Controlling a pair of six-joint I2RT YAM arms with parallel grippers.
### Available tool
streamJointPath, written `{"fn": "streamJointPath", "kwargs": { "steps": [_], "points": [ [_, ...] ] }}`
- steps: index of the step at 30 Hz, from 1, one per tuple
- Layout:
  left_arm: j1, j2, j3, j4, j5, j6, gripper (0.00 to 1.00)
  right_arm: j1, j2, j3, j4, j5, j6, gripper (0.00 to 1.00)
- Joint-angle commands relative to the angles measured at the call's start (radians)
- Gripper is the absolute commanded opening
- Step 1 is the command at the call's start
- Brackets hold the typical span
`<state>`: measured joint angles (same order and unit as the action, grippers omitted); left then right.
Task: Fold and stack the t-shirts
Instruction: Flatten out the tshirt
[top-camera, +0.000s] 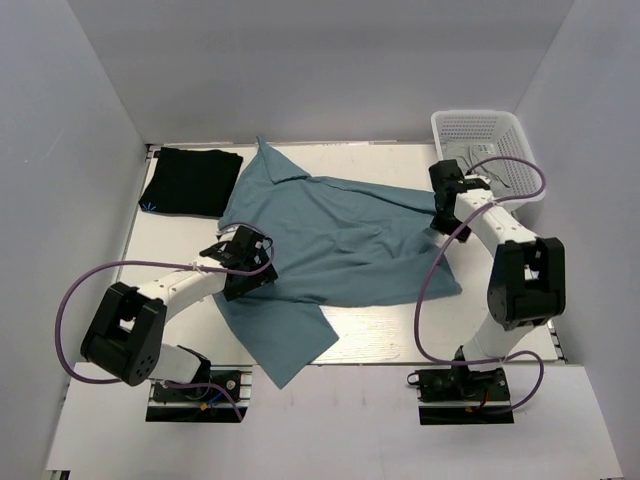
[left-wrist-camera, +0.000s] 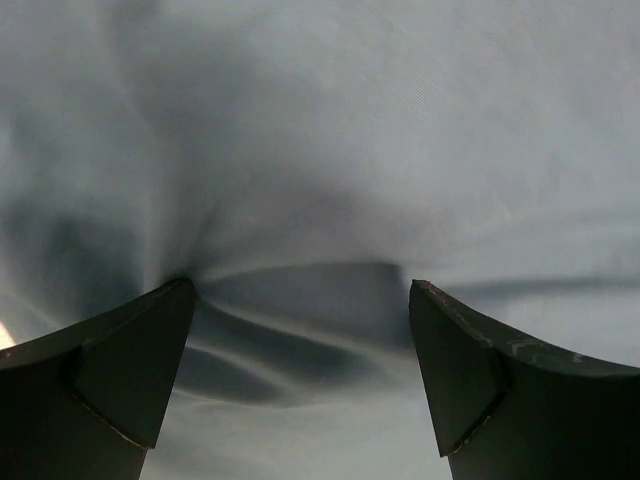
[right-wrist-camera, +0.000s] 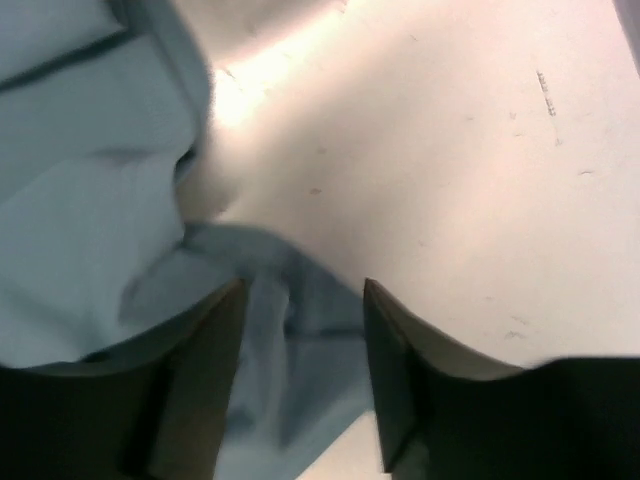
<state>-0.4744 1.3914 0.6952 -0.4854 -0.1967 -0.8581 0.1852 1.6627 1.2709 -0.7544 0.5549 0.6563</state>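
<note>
1. Black tee (top-camera: 190, 182): folded into a flat rectangle on the worktop (top-camera: 380, 335). It lies beyond and to the left of the left fingers (left-wrist-camera: 300, 286), clear of them. Judged finished, and the likely base of the stack.
2. Teal tee (top-camera: 340, 240): unfolded and rumpled, spread between the two sets of fingers. The collar points to the left. One corner trails toward the near edge, past the left fingers. Its far-left edge meets the black tee; whether it overlaps is not clear.
3. Left fingers: spread wide, holding nothing, tips down at the teal cloth. Creases fan out from one tip, so that tip seems to press the cloth.
4. Right fingers (right-wrist-camera: 304, 285): at the teal tee's right edge, about half apart, with a bunch of teal cloth in the gap. Bare worktop lies just to their right. The cloth is not nipped but lies loose.
5. Basket (top-camera: 485, 128): beyond the right fingers. It seems to play no part here.
6. Progress, as judged: about halfway, with one tee of two folded.
7. Left to do: flatten the teal tee, fold its sleeves and body, then set it on the black tee.
</note>
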Motion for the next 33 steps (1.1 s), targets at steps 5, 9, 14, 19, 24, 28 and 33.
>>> {"fn": "streamJointPath", "kwargs": {
  "steps": [5, 9, 14, 19, 24, 28, 33],
  "points": [
    [0.007, -0.032, 0.001, -0.156, -0.135, 0.036, 1.0, -0.007, -0.053, -0.05, -0.025, 0.01, -0.016, 0.71],
    [0.016, -0.032, 0.07, -0.144, -0.144, 0.036, 1.0, -0.01, -0.197, -0.186, -0.005, -0.056, -0.02, 0.71],
    [0.007, -0.008, 0.154, -0.134, -0.135, 0.045, 1.0, -0.018, -0.317, -0.355, -0.095, -0.065, 0.039, 0.73],
    [0.007, -0.037, 0.129, -0.144, -0.115, 0.036, 1.0, -0.02, -0.44, -0.543, -0.024, -0.266, 0.019, 0.75],
    [0.007, -0.065, 0.128, -0.102, -0.129, 0.056, 1.0, -0.013, -0.507, -0.562, 0.177, -0.433, -0.11, 0.75],
    [0.007, 0.001, 0.22, -0.128, -0.187, 0.065, 1.0, 0.003, -0.485, -0.466, 0.263, -0.468, -0.205, 0.9],
    [0.019, 0.099, 0.346, -0.125, -0.248, 0.111, 1.0, 0.036, -0.375, -0.342, 0.314, -0.369, -0.251, 0.9]
  ]
}}
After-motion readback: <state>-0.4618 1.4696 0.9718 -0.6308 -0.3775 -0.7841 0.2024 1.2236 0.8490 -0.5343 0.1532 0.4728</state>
